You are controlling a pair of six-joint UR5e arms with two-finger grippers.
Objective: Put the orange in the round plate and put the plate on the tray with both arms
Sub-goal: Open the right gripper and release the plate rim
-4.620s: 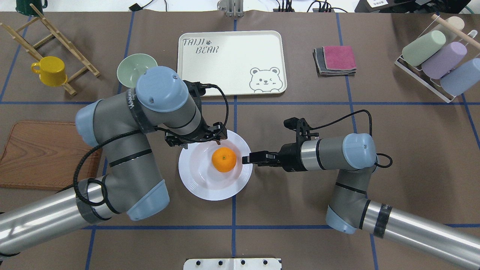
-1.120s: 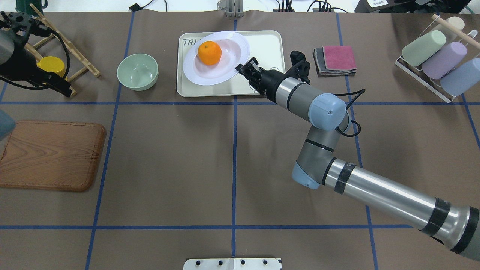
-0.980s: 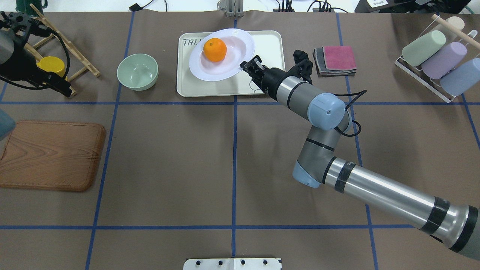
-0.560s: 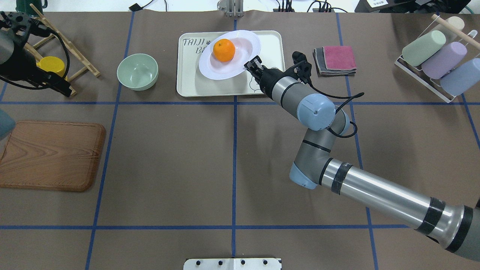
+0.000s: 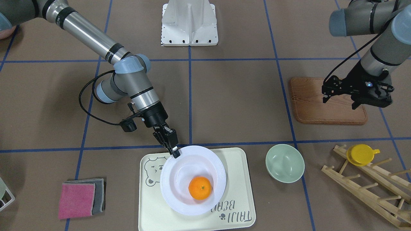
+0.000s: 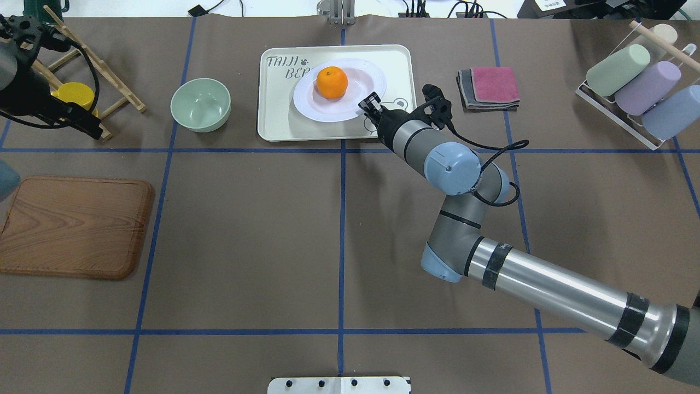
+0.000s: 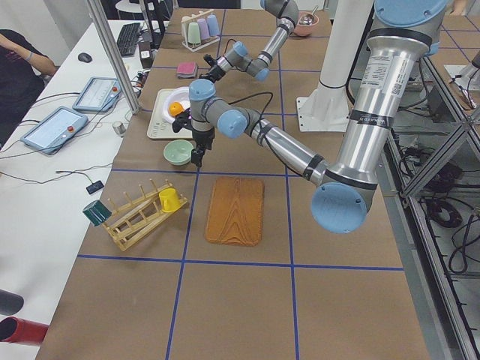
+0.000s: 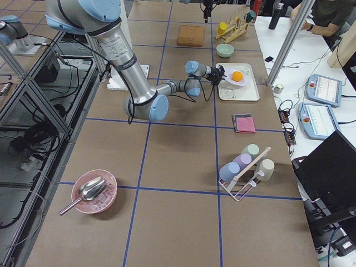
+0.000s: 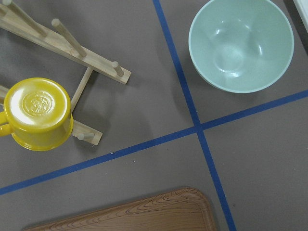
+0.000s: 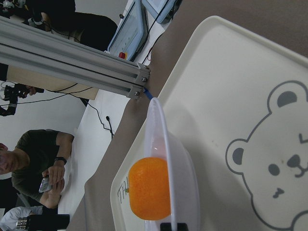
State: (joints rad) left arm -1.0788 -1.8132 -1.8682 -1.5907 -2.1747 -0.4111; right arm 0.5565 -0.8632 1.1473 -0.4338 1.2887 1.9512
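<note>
A: Brown paper crossed by blue tape was seen spread over the table [image 6: 246, 230]. Where was the orange [image 6: 332, 82] found?

B: It was found lying in the well of the plate [image 6: 314, 106], and the plate was positioned over the tray [image 6: 273, 123], part of the grey lettering being covered by it.

A: How was the plate held?

B: Its rim was pinched, on the side nearest the robot, by the right gripper [image 6: 369, 104], the jaws being closed narrowly on it. Whether the plate was fully rested on the tray could not be told.

A: And the left gripper [image 6: 90, 128]?

B: It was seen well apart, raised near the wooden rack [image 6: 117, 90] and the board [image 6: 71, 227]. Nothing was seen in it, and it was wide open.

A: Which step was judged to be in hand?

B: The setting-down, nearly finished. Next, the plate would need to be settled flat, the rim let go, and the arm drawn back without the plate being dragged or the orange rolled.
</note>
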